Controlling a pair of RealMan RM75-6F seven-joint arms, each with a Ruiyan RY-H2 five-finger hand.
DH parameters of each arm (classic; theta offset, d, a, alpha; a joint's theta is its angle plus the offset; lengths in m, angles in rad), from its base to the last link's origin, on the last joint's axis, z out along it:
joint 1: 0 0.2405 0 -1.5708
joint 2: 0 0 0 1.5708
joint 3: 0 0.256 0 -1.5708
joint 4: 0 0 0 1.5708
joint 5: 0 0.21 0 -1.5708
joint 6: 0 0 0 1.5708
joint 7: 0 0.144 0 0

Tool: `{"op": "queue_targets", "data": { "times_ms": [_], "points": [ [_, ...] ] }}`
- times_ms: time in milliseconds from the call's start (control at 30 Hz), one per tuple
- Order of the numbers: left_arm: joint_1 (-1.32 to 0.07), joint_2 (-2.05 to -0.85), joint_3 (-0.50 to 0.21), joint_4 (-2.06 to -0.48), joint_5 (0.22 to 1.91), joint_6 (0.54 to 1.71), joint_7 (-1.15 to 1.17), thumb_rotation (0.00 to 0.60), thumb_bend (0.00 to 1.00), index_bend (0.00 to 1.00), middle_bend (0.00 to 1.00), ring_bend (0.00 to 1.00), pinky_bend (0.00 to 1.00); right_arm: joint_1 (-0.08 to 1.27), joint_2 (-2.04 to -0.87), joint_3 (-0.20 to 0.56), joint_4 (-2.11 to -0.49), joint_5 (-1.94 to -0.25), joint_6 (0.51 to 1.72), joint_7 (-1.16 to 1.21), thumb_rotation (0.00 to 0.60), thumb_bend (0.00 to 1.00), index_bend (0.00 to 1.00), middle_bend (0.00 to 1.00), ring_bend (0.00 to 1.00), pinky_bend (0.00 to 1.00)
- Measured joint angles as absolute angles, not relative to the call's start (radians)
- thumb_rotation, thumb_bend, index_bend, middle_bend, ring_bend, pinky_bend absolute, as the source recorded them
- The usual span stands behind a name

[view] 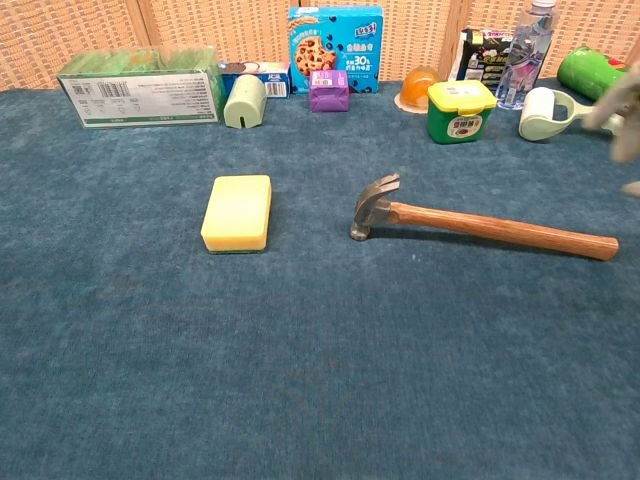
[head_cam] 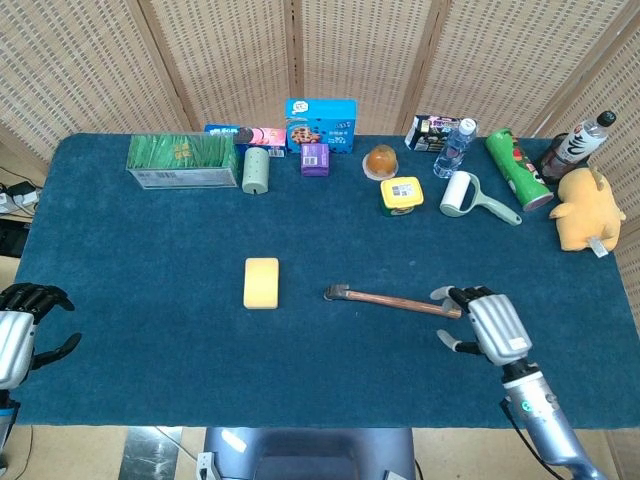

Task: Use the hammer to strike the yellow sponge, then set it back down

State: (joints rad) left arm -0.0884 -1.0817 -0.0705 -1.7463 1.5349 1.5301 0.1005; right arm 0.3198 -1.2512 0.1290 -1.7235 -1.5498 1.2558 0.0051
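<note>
The hammer (head_cam: pixel 392 299) lies flat on the blue table, steel head (view: pixel 374 204) to the left, wooden handle (view: pixel 500 230) running right. The yellow sponge (head_cam: pixel 261 282) (view: pixel 237 211) sits a little left of the hammer head. My right hand (head_cam: pixel 486 323) hovers just beyond the handle's right end, fingers spread, holding nothing; in the chest view it shows only as a blur at the right edge (view: pixel 625 105). My left hand (head_cam: pixel 20 330) stays off the table's front left corner, fingers apart and empty.
Along the back edge stand a green box (head_cam: pixel 182 160), a cookie box (head_cam: pixel 321 124), a purple box (head_cam: pixel 314 158), a yellow-lidded tub (head_cam: pixel 401 196), a lint roller (head_cam: pixel 466 196), a water bottle (head_cam: pixel 453 148), a green can (head_cam: pixel 517 167) and a yellow plush toy (head_cam: pixel 585 209).
</note>
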Motion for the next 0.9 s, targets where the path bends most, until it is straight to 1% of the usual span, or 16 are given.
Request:
{"op": "queue_targets", "data": {
  "times_ms": [100,433,600,900],
  "points": [
    [-0.095,-1.076,-0.073,-1.755,1.533,1.522,0.101,0.600,0.22,0.46,0.37,0.26,0.19,0.352,-1.289,0.147,-1.734,-1.502,1.215,-0.057,0.600,0.29,0.31,0.46,0.43,0.40],
    [-0.110,-1.054,-0.088,-1.749,1.528,1.518,0.094,0.600,0.22,0.46,0.37,0.26,0.19,0.450,-1.418,0.195,-1.728,-1.312,1.105,-0.258,0.600,0.29,0.27,0.41,0.38,0.37],
    [-0.112,-1.042,-0.089,-1.730,1.518,1.512,0.074,0.600,0.22,0.46,0.37,0.26,0.19,0.505,-1.501,0.215,-1.684,-1.217,1.067,-0.344,0.600,0.29,0.26,0.41,0.37,0.37],
    [-0.107,-1.038,-0.088,-1.688,1.507,1.515,0.023,0.600,0.22,0.46,0.37,0.26,0.19,0.586,-1.596,0.240,-1.605,-1.104,1.032,-0.431,0.600,0.29,0.26,0.41,0.37,0.35]
  ]
}}
